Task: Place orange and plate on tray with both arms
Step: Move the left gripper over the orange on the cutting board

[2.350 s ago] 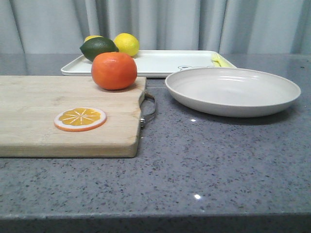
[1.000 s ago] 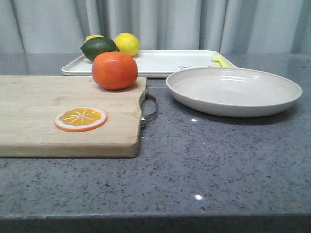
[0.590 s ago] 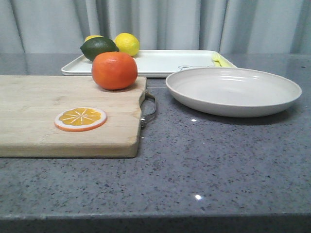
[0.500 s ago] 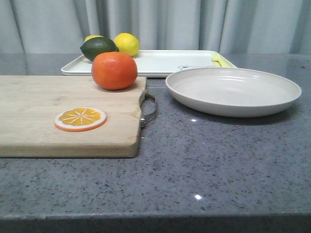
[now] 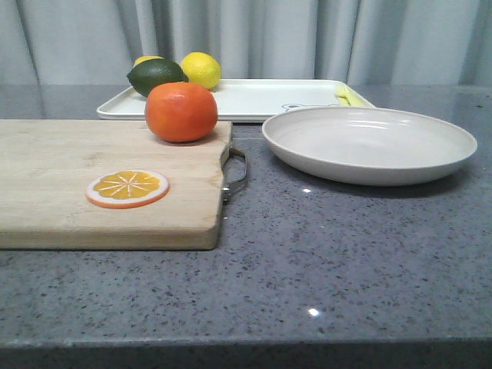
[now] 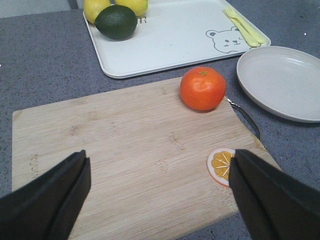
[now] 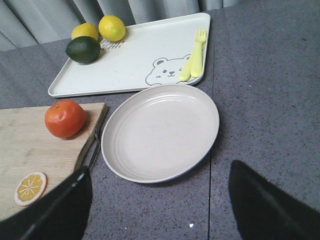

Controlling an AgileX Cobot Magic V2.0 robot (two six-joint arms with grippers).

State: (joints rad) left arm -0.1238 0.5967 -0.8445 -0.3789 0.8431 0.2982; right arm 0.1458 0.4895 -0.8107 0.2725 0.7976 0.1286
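Speckled grey stone counter (image 5: 346, 254) before pale pleated curtains (image 5: 254, 38), round bright orange (image 5: 181, 112) on wooden cutting board (image 5: 61, 184), off-white shallow plate (image 5: 369, 144) beside it, white rectangular tray (image 5: 254, 98) behind, left gripper (image 6: 159, 192) and right gripper (image 7: 160, 210) both spread wide, empty.

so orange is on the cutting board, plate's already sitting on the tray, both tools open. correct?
Not quite. The plate is on the grey counter beside the tray, not on it; the right wrist view shows this. The orange is on the cutting board, and both tools, left and right, are open.
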